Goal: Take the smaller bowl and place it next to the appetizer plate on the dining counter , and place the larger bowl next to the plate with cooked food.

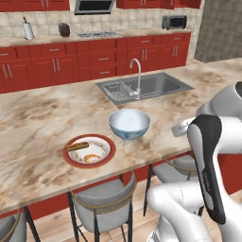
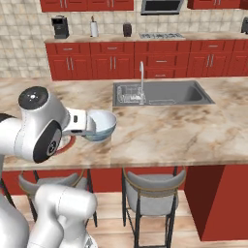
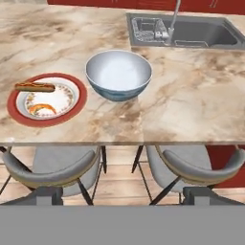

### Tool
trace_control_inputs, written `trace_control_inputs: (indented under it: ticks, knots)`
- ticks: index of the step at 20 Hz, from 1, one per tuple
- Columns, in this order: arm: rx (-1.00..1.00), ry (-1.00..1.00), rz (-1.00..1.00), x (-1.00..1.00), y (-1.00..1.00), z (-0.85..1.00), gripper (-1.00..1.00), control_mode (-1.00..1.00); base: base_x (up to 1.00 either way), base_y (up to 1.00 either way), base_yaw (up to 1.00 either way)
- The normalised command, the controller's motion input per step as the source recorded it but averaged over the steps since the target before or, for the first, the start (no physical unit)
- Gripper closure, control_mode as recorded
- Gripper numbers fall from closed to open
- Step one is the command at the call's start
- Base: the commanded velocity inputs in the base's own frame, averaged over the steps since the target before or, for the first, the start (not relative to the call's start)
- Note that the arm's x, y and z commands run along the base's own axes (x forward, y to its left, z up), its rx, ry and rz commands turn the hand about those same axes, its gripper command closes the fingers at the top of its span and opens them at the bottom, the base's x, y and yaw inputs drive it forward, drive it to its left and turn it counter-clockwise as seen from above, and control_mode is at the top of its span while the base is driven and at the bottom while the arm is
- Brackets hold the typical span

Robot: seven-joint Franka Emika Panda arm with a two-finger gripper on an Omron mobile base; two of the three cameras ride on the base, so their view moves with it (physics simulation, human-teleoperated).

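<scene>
The larger bowl (image 1: 129,124) (image 2: 102,124) (image 3: 118,74), deep and white inside with a blue-patterned outside, stands upright on the dining counter (image 1: 38,118) (image 2: 164,133) (image 3: 191,105). Just to its left lies the plate with cooked food (image 1: 89,150) (image 3: 47,99), red-rimmed, with a sausage and orange pieces; in the right base view my arm hides most of it. My gripper (image 3: 122,195) is open and holds nothing. It hangs in front of the counter's near edge, back from the bowl. The smaller bowl and the appetizer plate are out of view.
A sink (image 1: 146,86) (image 2: 160,93) with a tall faucet (image 1: 138,75) is set into the counter behind the bowl. Two grey stools (image 3: 52,167) (image 3: 201,165) stand under the counter's near edge. Red cupboards (image 1: 56,66) line the back wall.
</scene>
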Motion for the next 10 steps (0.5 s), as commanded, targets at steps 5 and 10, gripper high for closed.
trace_control_inputs:
  ticks: [5,10]
  knots:
    - [0.00,0.00,0.00,0.00,0.00,0.00,-1.00,1.00,-0.72,-0.92,-0.05]
    - [0.00,0.00,0.00,0.00,0.00,0.00,-1.00,1.00,-0.21,-1.00,-0.22]
